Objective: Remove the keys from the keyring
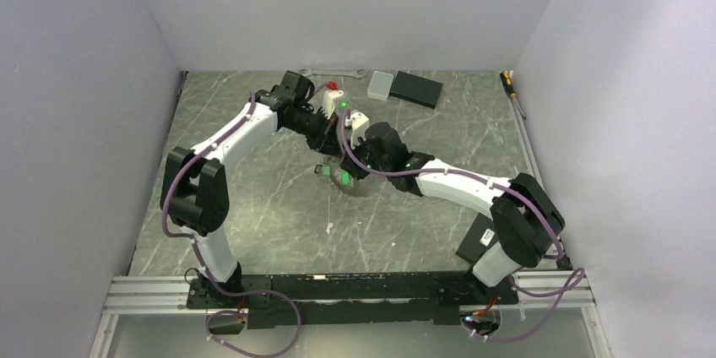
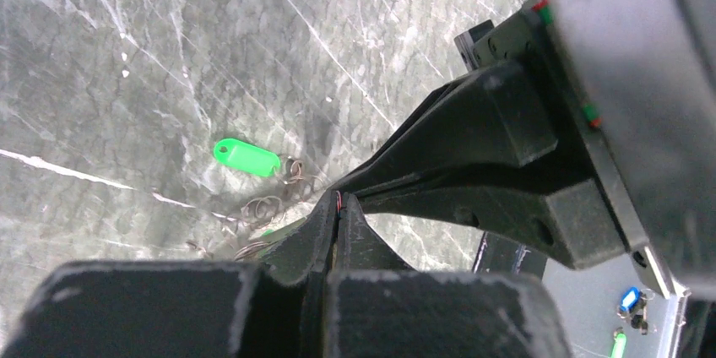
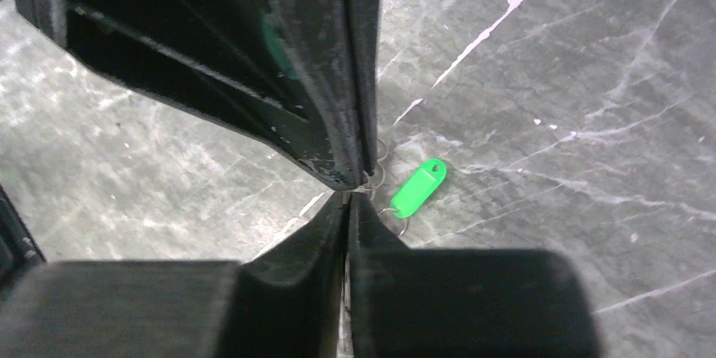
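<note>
The keyring [image 2: 268, 206] is a tangle of thin grey wire loops held up above the marble table. It also shows in the right wrist view [image 3: 377, 174]. One green-headed key [image 2: 246, 157] hangs from it, also seen from the right wrist [image 3: 419, 187]. A second green bit [image 2: 268, 231] peeks out behind my left finger. The black-headed key is hidden. My left gripper [image 2: 339, 201] and right gripper [image 3: 348, 199] are both shut. They meet tip to tip over the keyring, each pinching a thin loop of it. In the top view they meet mid-table, left gripper [image 1: 336, 160] and right gripper [image 1: 351, 170].
A silver wrench [image 1: 338, 73], a white box [image 1: 381, 85] and a black box [image 1: 417, 88] lie at the back wall. A screwdriver [image 1: 509, 84] lies at the back right corner. A black box [image 1: 480, 240] sits by the right arm's base.
</note>
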Available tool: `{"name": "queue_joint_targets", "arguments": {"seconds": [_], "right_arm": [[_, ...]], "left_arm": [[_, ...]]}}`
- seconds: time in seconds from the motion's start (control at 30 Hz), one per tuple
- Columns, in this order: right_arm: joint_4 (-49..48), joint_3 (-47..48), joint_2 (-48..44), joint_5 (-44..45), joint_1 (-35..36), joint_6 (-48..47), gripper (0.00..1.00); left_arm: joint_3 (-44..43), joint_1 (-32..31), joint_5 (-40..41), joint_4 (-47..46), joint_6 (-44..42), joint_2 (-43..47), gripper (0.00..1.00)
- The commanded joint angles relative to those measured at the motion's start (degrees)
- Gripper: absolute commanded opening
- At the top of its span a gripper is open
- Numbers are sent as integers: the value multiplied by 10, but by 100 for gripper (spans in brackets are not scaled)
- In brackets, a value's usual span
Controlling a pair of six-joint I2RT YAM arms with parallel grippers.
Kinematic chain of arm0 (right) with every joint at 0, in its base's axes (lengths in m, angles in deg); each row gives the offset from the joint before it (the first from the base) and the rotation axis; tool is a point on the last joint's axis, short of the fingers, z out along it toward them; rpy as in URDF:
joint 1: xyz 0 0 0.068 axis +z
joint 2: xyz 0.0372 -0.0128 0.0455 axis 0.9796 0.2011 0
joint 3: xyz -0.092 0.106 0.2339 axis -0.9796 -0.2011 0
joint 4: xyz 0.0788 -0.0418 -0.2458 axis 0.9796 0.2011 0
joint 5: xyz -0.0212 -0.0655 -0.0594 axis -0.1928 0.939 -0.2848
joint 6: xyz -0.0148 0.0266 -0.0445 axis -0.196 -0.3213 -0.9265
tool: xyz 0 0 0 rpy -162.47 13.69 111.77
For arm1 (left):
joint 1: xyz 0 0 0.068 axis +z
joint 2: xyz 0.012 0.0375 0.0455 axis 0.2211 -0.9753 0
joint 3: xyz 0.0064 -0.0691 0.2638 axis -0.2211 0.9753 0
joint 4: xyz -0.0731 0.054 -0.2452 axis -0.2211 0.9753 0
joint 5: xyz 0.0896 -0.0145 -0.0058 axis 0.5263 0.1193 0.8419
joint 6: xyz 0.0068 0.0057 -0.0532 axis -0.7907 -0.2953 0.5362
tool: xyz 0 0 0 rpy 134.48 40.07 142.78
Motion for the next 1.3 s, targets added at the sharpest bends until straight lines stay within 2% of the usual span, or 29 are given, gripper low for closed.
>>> {"name": "queue_joint_targets", "arguments": {"seconds": [0.0,0.07,0.13,0.17,0.2,0.27,0.4,0.47,0.6,0.73,0.9,0.97,1.17,1.23,1.27], "right_arm": [[34,41,6,-5,-3,-49,0],[49,51,3,1,-3,-72,0],[53,55,-2,15,-4,-108,0],[51,54,-7,21,-5,-123,0],[47,51,-13,25,-5,-138,0],[43,49,-25,35,-7,-173,0],[68,73,-41,34,-22,-216,0],[84,91,-46,34,-31,-239,0],[122,134,-55,46,-34,-311,0],[147,175,-61,107,-34,-382,0],[171,218,-68,156,-27,-423,0],[171,230,-70,190,-16,-435,0],[120,218,-70,337,50,-523,0],[103,214,-66,370,65,-544,0],[98,216,-64,381,71,-550,0]], "left_arm": [[-60,-4,-23,46,-3,-1,0],[-88,-4,-17,80,-20,-2,2],[-106,-3,-11,101,-28,1,9],[-112,-2,-9,107,-31,4,16],[-117,0,-8,114,-34,7,30],[-124,12,-13,123,-38,15,48],[-139,56,-51,119,-25,30,76],[-144,79,-68,115,-25,39,82],[-116,113,-89,76,-15,72,89],[-51,124,-117,15,-6,105,88],[43,126,-191,-129,82,117,80],[62,126,-197,-179,112,112,79],[94,126,-218,-314,180,103,77],[113,126,-225,-383,214,102,76],[131,127,-229,-453,235,101,76]]}}
